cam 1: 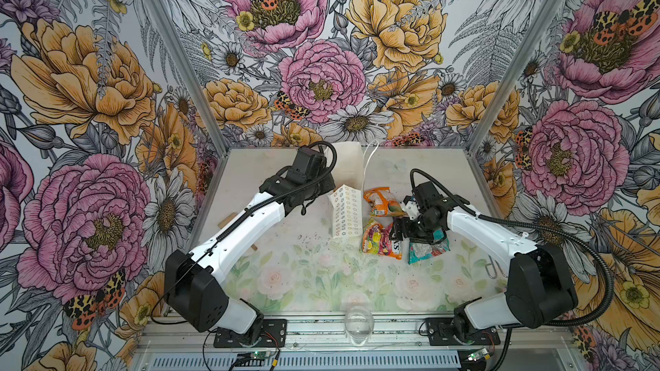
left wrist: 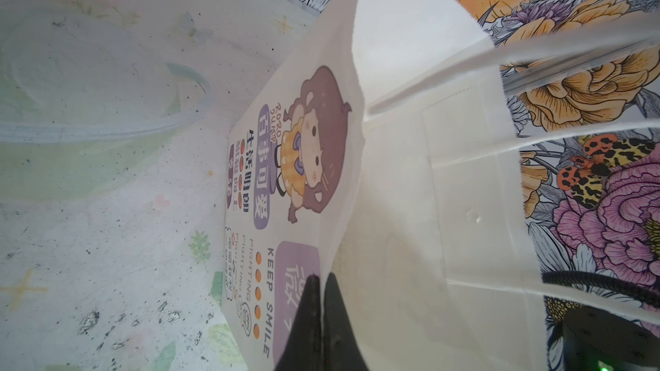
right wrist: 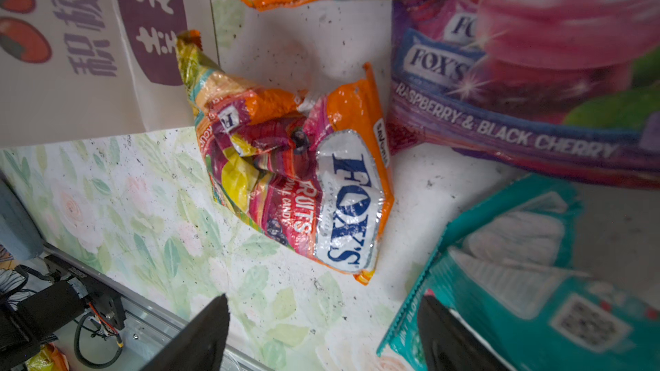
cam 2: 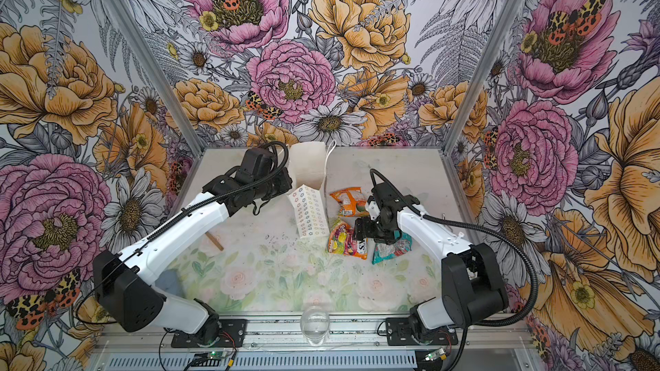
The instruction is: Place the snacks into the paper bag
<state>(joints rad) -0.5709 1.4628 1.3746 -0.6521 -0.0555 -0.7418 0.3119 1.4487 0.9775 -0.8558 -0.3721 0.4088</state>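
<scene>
While the paper bag (cam 1: 344,214) is pinched at its rim by the closed left end effector (left wrist: 323,280), the right end effector (right wrist: 323,299) is spread wide and empty above the FOX'S candy packets (right wrist: 296,173), which are scattered on the counter (right wrist: 143,208) just beside the bag.

Table (cam 1: 285,273): pale rose-print top, dark specks all over. Mid-table stands the paper bag (cam 1: 344,214). Just right of it lie four packets: orange packet (cam 1: 382,201) farthest back, crumpled FOX'S packet (cam 1: 380,240) nearer, teal and purple packets beside that one. A wooden stick (cam 2: 215,240) lies on the left.
</scene>
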